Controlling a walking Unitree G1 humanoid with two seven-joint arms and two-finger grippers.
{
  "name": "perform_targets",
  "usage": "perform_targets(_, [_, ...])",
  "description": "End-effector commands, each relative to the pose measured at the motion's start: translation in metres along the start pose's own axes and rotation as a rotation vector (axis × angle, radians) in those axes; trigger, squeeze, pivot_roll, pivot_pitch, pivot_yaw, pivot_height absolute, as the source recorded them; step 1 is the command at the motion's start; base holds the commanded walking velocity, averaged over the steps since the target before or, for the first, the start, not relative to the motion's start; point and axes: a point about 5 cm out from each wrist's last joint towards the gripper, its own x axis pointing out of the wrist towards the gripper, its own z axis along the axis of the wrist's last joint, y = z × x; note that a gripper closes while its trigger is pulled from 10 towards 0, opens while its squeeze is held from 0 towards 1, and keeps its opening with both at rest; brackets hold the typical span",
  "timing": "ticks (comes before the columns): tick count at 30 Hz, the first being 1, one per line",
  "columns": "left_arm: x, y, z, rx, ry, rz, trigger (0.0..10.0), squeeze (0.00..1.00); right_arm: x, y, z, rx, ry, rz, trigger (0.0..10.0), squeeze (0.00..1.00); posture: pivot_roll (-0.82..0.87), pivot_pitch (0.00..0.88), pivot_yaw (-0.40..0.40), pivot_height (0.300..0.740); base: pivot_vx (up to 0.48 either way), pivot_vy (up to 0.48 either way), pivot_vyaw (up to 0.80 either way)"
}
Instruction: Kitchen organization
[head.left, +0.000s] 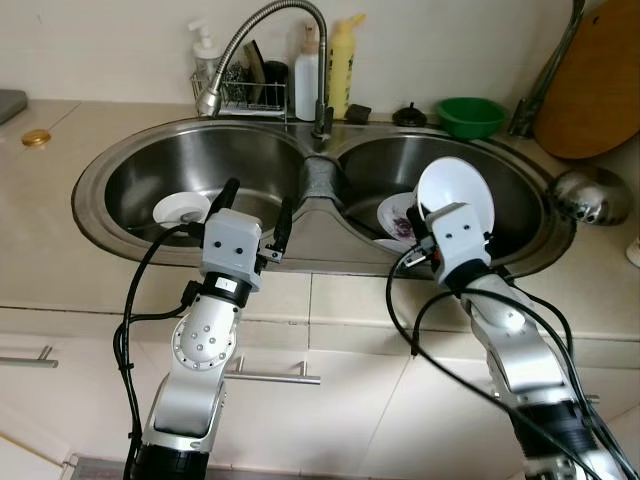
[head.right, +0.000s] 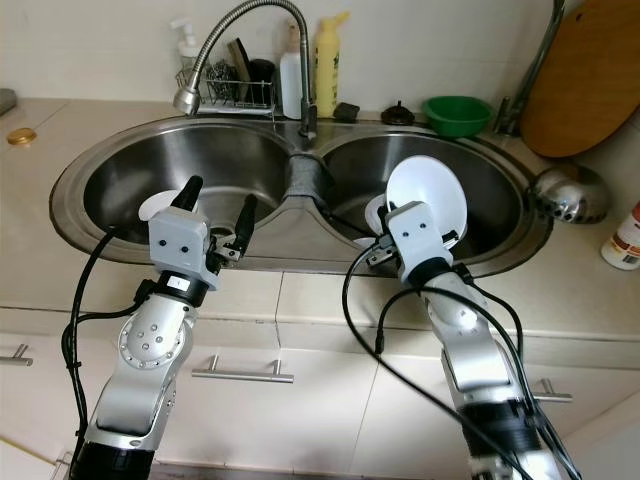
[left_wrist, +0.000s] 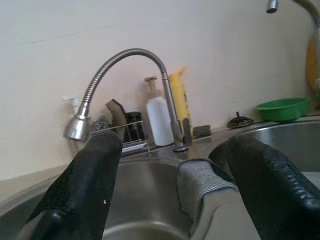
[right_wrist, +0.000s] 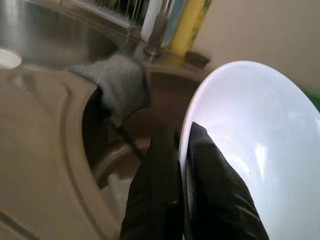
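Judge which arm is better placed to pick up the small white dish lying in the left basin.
Left. The open left gripper hovers at the left basin's front rim, close to the small white dish. The right gripper is shut on the white round plate above the right basin.

Setting: domestic kitchen. Evidence: stainless double-bowl sink (head.left: 120, 165) set into a beige tiled worktop (head.left: 45, 270), with a flexible gooseneck faucet (head.left: 262, 30) at the centre divider and a grey cloth (head.left: 322, 185) draped over that divider. Behind the sink, against a pale wall: a wire caddy (head.left: 240, 95) holding scrubbing utensils, a pump dispenser (head.left: 205, 50), a white bottle (head.left: 308, 75) and a yellow bottle (head.left: 343, 65). A green bowl (head.left: 470, 115) sits near the rim; a round wooden board (head.left: 595, 85) leans on the wall; a steel colander (head.left: 590, 195) rests on the worktop. Crockery lies in both bowls. Below, cream cabinet fronts with a bar handle (head.left: 270, 376).
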Motion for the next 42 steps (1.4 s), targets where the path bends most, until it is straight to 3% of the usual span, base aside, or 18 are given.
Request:
perform_targets(1, [0.003, -0.003, 0.002, 0.011, -0.010, -0.009, 10.0, 0.00, 0.012, -0.010, -0.004, 0.075, 0.066, -0.012, 10.0, 0.00, 0.04, 0.000, -0.039, 0.740, 0.000, 0.000, 0.00])
perform_targets(7, [0.005, -0.006, 0.002, 0.011, -0.017, -0.016, 10.0, 0.00, 0.034, -0.020, -0.013, 0.138, 0.196, -0.015, 10.0, 0.00, 0.05, 0.000, -0.045, 0.740, 0.000, 0.000, 0.00])
perform_targets(13, [0.005, -0.002, 0.003, 0.022, -0.018, -0.007, 10.0, 0.00, 0.043, -0.013, -0.019, 0.238, 0.265, -0.006, 10.0, 0.00, 0.06, 0.000, -0.050, 0.740, 0.000, 0.000, 0.00])
perform_targets(14, [0.004, -0.002, 0.002, 0.024, -0.017, -0.006, 10.0, 0.00, 0.042, -0.013, -0.021, 0.243, 0.272, -0.014, 10.0, 0.93, 0.06, 0.000, -0.050, 0.740, 0.000, 0.000, 0.00])
perform_targets(15, [0.004, -0.002, 0.002, 0.025, -0.015, -0.005, 10.0, 0.00, 0.042, -0.015, -0.022, 0.256, 0.268, -0.025, 10.0, 1.00, 0.06, 0.000, -0.050, 0.740, 0.000, 0.000, 0.00])
perform_targets(27, [0.004, -0.003, 0.001, 0.013, -0.003, -0.007, 10.0, 0.00, 0.039, -0.027, -0.019, 0.274, 0.215, -0.091, 10.0, 1.00, 0.05, 0.000, -0.038, 0.740, 0.000, 0.000, 0.00])
perform_targets(31, [0.004, -0.003, 0.000, -0.003, 0.010, -0.009, 10.0, 0.00, 0.038, -0.034, -0.005, 0.265, 0.116, -0.145, 10.0, 1.00, 0.05, 0.000, -0.036, 0.740, 0.000, 0.000, 0.00])
perform_targets(36, [0.001, -0.004, -0.001, -0.014, 0.024, -0.009, 10.0, 0.00, 0.028, -0.036, 0.018, 0.103, -0.030, -0.257, 10.0, 1.00, 0.05, 0.000, -0.042, 0.740, 0.000, 0.000, 0.00])
perform_targets(37, [0.001, -0.004, -0.001, -0.015, 0.027, -0.011, 10.0, 0.00, 0.025, -0.035, 0.024, 0.083, -0.071, -0.262, 10.0, 0.75, 0.05, 0.000, -0.043, 0.740, 0.000, 0.000, 0.00])
perform_targets(38, [0.001, -0.004, -0.002, -0.017, 0.030, -0.010, 10.0, 0.00, 0.022, -0.032, 0.029, 0.071, -0.109, -0.255, 10.0, 0.00, 0.05, 0.000, -0.043, 0.740, 0.000, 0.000, 0.00])
perform_targets(42, [-0.001, -0.002, -0.001, -0.027, 0.036, 0.003, 10.0, 0.00, 0.007, -0.023, 0.047, 0.053, -0.223, -0.252, 10.0, 0.00, 0.06, 0.000, -0.048, 0.740, 0.000, 0.000, 0.00])
